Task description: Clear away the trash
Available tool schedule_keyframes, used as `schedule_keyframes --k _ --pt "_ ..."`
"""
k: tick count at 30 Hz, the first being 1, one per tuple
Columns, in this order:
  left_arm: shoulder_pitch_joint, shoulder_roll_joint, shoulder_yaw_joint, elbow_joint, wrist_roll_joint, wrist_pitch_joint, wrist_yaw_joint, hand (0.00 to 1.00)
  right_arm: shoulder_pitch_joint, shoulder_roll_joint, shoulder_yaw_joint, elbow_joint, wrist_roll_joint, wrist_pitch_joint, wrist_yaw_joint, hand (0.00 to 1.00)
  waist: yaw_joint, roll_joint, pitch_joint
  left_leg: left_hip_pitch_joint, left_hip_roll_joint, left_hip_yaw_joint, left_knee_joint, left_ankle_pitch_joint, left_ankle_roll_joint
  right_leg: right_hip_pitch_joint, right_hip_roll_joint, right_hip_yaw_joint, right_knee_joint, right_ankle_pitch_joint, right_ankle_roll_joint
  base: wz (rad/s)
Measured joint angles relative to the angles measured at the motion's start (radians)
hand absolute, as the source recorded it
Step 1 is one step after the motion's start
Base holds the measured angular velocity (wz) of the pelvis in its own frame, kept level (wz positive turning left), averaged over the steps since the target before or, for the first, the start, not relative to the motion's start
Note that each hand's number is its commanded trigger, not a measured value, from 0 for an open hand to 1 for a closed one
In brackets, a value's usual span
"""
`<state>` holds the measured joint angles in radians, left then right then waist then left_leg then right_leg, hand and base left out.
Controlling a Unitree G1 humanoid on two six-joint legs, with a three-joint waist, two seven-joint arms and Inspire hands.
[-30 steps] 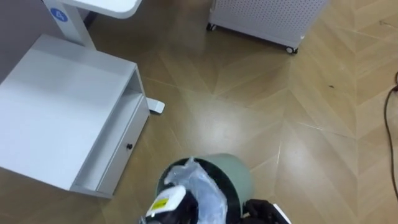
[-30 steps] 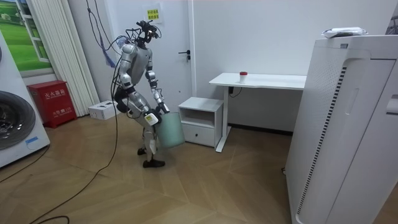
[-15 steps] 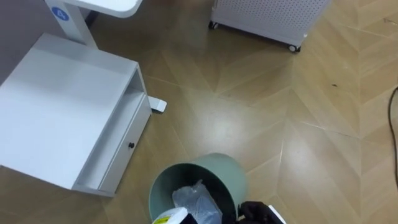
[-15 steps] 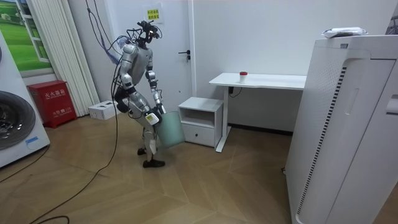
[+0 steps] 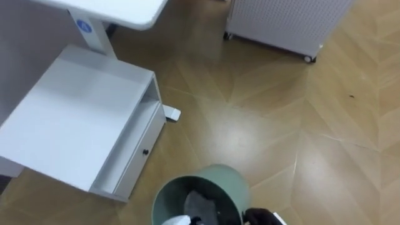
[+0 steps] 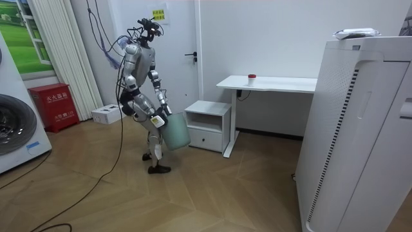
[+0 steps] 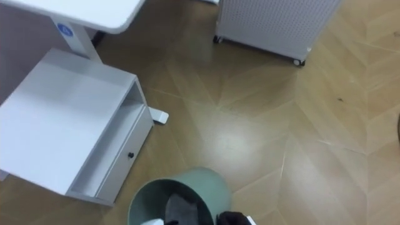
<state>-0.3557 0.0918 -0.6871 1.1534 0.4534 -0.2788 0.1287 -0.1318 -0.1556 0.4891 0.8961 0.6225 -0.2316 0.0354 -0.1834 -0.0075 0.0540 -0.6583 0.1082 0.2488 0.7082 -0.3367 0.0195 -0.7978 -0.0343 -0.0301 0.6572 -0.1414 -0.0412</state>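
Note:
A pale green bin (image 5: 215, 181) shows at the lower edge of the left eye view, its mouth facing up. Inside it lies a crumpled grey piece of garbage (image 5: 199, 205). A sliver of my left hand (image 5: 177, 220) shows at the bin's near rim, just below the garbage. My dark right hand (image 5: 262, 217) sits against the bin's right rim. In the room view I stand beside the low white cabinet with the bin (image 6: 175, 132) tilted and raised off the floor at thigh height, my left hand (image 6: 157, 120) at its top edge.
A low white cabinet (image 5: 75, 125) with a drawer stands to my left, under a white desk (image 5: 119, 9). A white perforated unit on castors (image 5: 281, 25) stands ahead. Wooden floor (image 5: 269, 119) lies between them. The white foot of the desk's leg stands by the cabinet.
My left hand has begun to open at its near rim, and the clear crumpled garbage still lies inside the bin. The eye view has shifted a little.

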Motion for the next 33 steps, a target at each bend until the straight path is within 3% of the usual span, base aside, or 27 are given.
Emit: schedule_keyframes --k 4,9,13,16,20,22,26,33 --pt "0.026 0.004 0.036 -0.024 -0.001 -0.034 0.016 0.0 0.033 -0.009 -0.014 0.021 -0.001 -0.018 0.03 1.0 -0.001 0.0 -0.0039 0.065 0.001 -0.001 -0.022 0.001 -0.001 0.068 0.001 -0.005 -0.025 -0.001 0.003 -0.01" --pt "0.041 0.007 0.098 -0.079 -0.008 -0.039 0.018 0.0 0.042 -0.011 -0.052 0.04 -0.01 -0.019 0.055 1.0 0.0 0.001 -0.0048 0.147 -0.001 -0.002 -0.056 0.002 -0.002 0.15 0.005 -0.006 -0.054 -0.003 0.007 0.0" --pt "0.099 0.015 0.124 -0.162 -0.006 -0.051 0.018 0.0 0.063 -0.013 -0.084 0.034 -0.004 -0.019 0.079 1.0 -0.001 0.005 -0.0117 0.23 -0.001 -0.005 -0.102 0.006 -0.009 0.233 0.01 -0.013 -0.093 -0.005 0.008 0.02" --pt "0.151 0.029 0.135 -0.254 -0.004 -0.053 0.017 0.0 0.086 -0.015 -0.122 0.032 -0.03 -0.019 0.095 1.0 -0.001 0.005 -0.0206 0.292 -0.006 -0.012 -0.144 0.015 -0.013 0.3 0.01 -0.032 -0.128 -0.01 0.007 0.15" --pt "0.189 0.052 0.138 -0.351 -0.004 -0.055 0.016 0.0 0.122 -0.022 -0.17 -0.021 -0.04 -0.019 0.095 1.0 -0.001 0.005 -0.0227 0.344 -0.014 -0.027 -0.181 0.02 -0.019 0.351 0.007 -0.042 -0.147 -0.021 0.007 0.09" --pt "0.209 0.069 0.15 -0.395 -0.012 -0.072 0.017 0.0 0.138 -0.039 -0.18 -0.046 -0.04 -0.019 0.095 1.0 0.0 0.003 -0.0231 0.397 -0.017 -0.029 -0.211 0.022 -0.023 0.398 0.009 -0.045 -0.163 -0.03 0.008 0.05" --pt "0.26 0.101 0.183 -0.492 -0.031 -0.093 0.021 0.0 0.149 -0.048 -0.202 -0.079 -0.04 -0.029 0.075 1.0 0.01 -0.001 -0.0264 0.464 -0.017 -0.017 -0.24 0.022 -0.031 0.442 0.02 -0.026 -0.166 -0.047 0.005 -0.13" --pt "0.376 0.101 0.336 -0.652 -0.037 -0.114 0.037 0.0 0.235 -0.047 -0.283 -0.143 -0.082 -0.037 0.072 1.0 0.054 -0.019 -0.0385 0.545 -0.016 -0.049 -0.268 0.025 -0.037 0.498 0.053 0.015 -0.179 -0.062 -0.008 -0.23"
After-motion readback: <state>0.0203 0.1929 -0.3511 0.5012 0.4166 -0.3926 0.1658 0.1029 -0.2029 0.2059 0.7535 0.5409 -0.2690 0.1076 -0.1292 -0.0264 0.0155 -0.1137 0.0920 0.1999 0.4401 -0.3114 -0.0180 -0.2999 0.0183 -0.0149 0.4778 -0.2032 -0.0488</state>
